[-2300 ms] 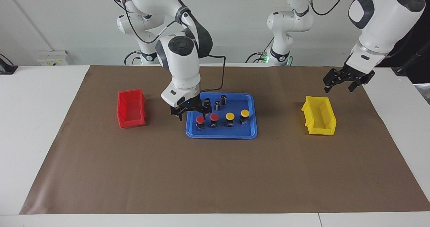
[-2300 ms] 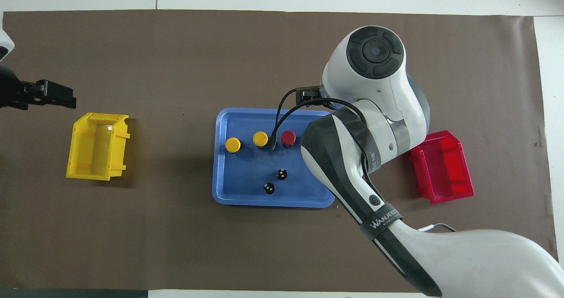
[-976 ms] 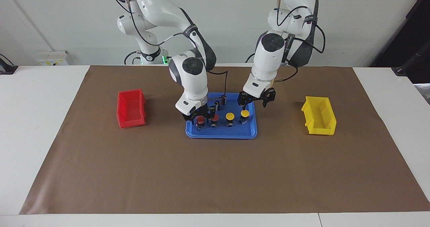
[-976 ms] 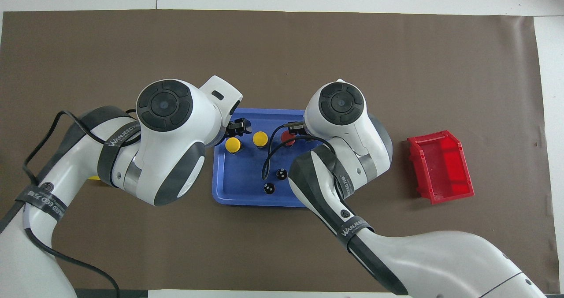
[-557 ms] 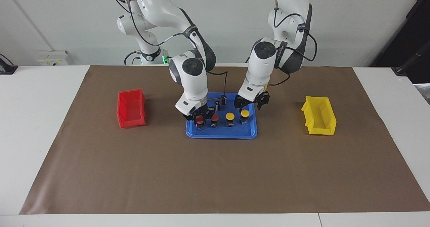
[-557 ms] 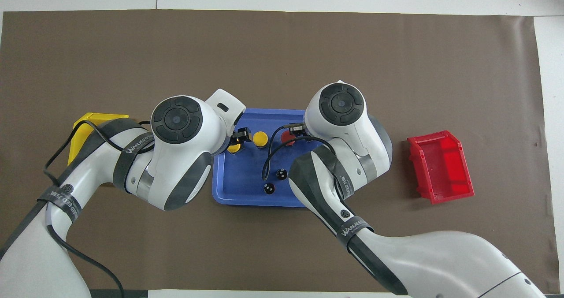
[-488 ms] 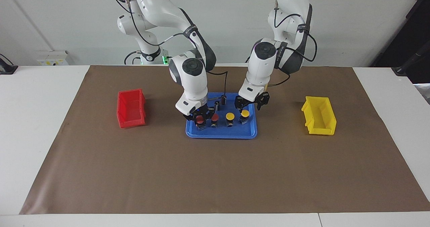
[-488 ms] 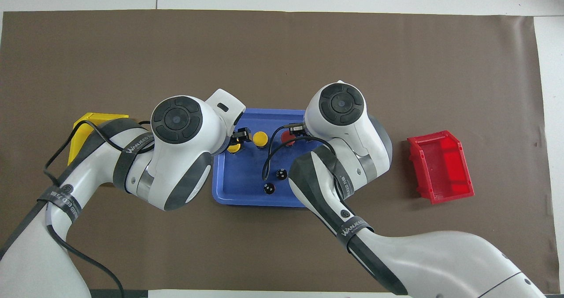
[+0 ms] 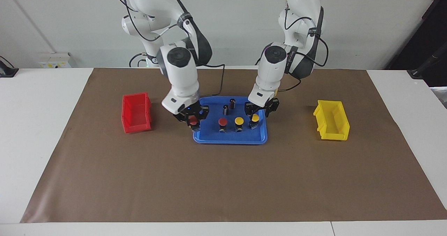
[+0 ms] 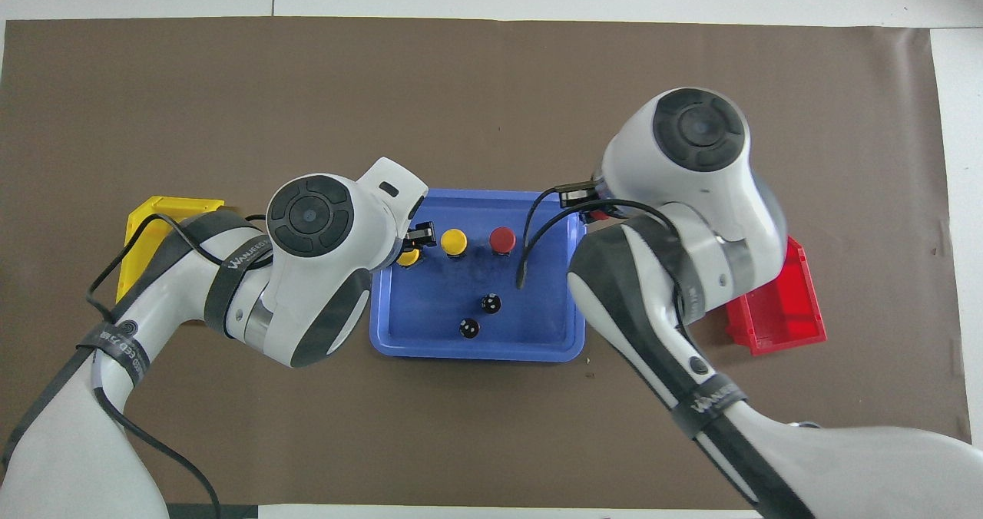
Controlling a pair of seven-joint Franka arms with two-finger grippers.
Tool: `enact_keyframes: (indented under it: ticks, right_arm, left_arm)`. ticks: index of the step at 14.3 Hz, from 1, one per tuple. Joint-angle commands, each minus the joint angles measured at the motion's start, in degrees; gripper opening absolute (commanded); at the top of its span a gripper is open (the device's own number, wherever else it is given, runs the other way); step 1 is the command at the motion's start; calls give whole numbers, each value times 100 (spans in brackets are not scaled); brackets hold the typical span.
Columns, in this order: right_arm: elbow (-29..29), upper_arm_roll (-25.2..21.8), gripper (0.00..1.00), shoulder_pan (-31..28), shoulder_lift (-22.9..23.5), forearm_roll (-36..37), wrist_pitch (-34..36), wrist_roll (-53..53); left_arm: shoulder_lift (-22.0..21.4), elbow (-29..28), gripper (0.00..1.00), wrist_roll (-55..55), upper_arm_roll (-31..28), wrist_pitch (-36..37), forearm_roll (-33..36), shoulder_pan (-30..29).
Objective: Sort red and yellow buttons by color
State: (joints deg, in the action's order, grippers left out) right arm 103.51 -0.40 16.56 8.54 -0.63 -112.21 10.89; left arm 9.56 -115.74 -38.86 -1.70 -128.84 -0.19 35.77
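Note:
My right gripper (image 9: 192,122) is shut on a red button (image 9: 192,119) and holds it up over the blue tray's (image 9: 230,137) edge at the right arm's end. In the overhead view this gripper (image 10: 590,206) is mostly under its own arm. One red button (image 9: 222,121) and a yellow button (image 9: 239,120) stand in the tray. My left gripper (image 9: 256,114) is open and low, with its fingers on either side of the other yellow button (image 9: 255,118), which is partly hidden in the overhead view (image 10: 408,257).
Two dark cylinders (image 9: 226,109) (image 9: 232,102) stand in the tray nearer to the robots. A red bin (image 9: 136,112) sits at the right arm's end of the brown mat. A yellow bin (image 9: 331,120) sits at the left arm's end.
The right gripper has lifted a red button out of the tray and moved it toward the red bin. The left gripper swung in from over the yellow bin and came down around a yellow button.

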Motion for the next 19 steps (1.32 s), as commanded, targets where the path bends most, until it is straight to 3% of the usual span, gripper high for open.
enact_keyframes:
  ticks: [1,3,5,12,19]
  right_arm:
    - [941,84,16,-1020,-1141,-60,313,-1208]
    - [1669,84,16,-1521,-1669,-60,244,-1737]
    - [2084,75,16,-1673,-1829,-60,-36,-1940]
    - [2955,58,16,-1990,-1839,-60,-968,-2082]
    - [3597,58,16,-1937,-1856,1,-1382,-2091]
  left_arm:
    - [2,-98,75,-113,-67,-186,-78,123]
    - [2,-98,72,-122,-67,-186,-78,123]
    - [2,-142,70,-131,-67,-195,-78,132]
    - [72,-204,65,-297,-58,-282,-87,246]
    - [169,-151,64,-351,-67,-318,-87,316]
